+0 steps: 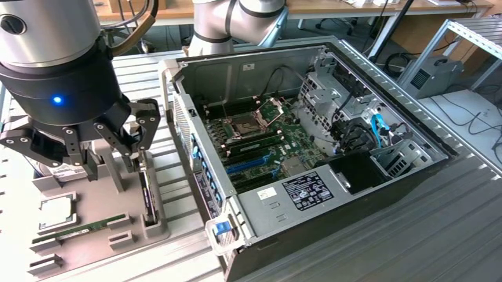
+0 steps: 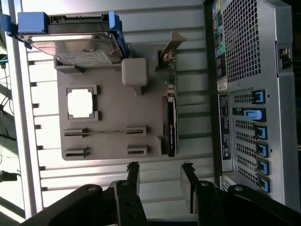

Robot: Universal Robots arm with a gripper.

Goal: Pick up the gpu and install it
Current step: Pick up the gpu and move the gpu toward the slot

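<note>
The gpu (image 2: 171, 126) stands on its edge in a slot of the grey parts holder (image 2: 113, 94), its black cooler face and green board edge showing. In the exterior view the gpu (image 1: 147, 197) is a thin dark card at the holder's side nearest the computer case. My gripper (image 2: 161, 173) hovers above the holder, open, with nothing between its fingers (image 2: 133, 175). It is apart from the card and offset from its end. In the exterior view the gripper (image 1: 110, 157) hangs over the holder's far part, above the card.
The open computer case (image 1: 314, 147) lies at the exterior view's right of the holder, motherboard with blue slots (image 1: 247, 164) exposed. The holder also carries a hard drive in a blue caddy (image 2: 80, 44), a processor (image 2: 80, 103) and a memory stick (image 2: 106, 133). The case's rear panel (image 2: 254, 94) runs beside the card.
</note>
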